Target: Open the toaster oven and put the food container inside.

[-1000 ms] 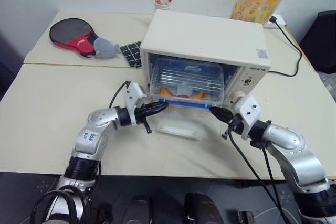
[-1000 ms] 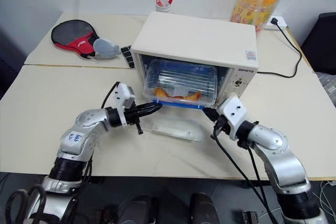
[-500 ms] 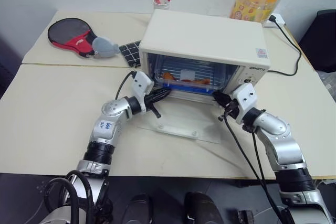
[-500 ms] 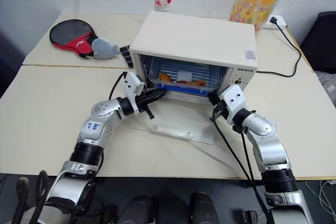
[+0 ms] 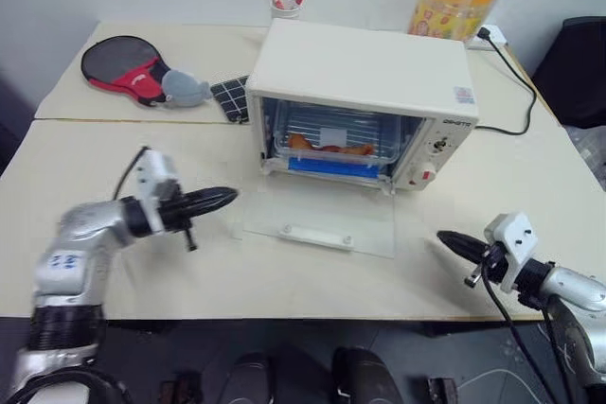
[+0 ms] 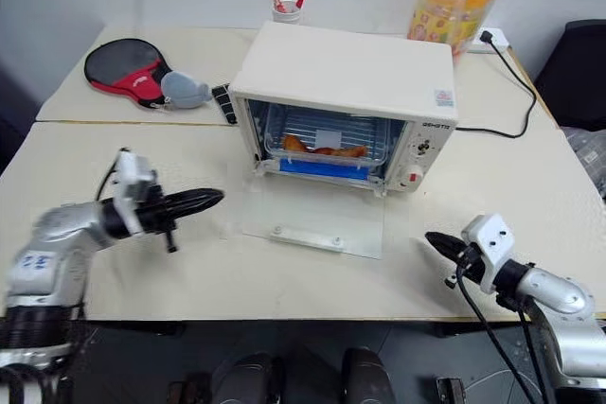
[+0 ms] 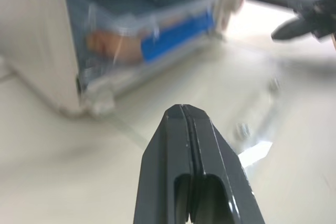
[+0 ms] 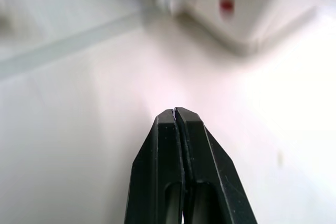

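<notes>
Cream tabletop (image 5: 114,167) carries the toaster oven (image 5: 365,92), door down, food container (image 5: 331,150) inside, so both the left pincer (image 5: 227,196) and right pincer (image 5: 445,237) sit apart, empty, well clear.

Cream-white toaster oven (image 5: 365,68) holds a clear, blue-striped food container (image 5: 331,153) with orange pieces.

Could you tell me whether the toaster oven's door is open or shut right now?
Open. The toaster oven's glass door lies flat on the table, and the food container shows inside.
</notes>
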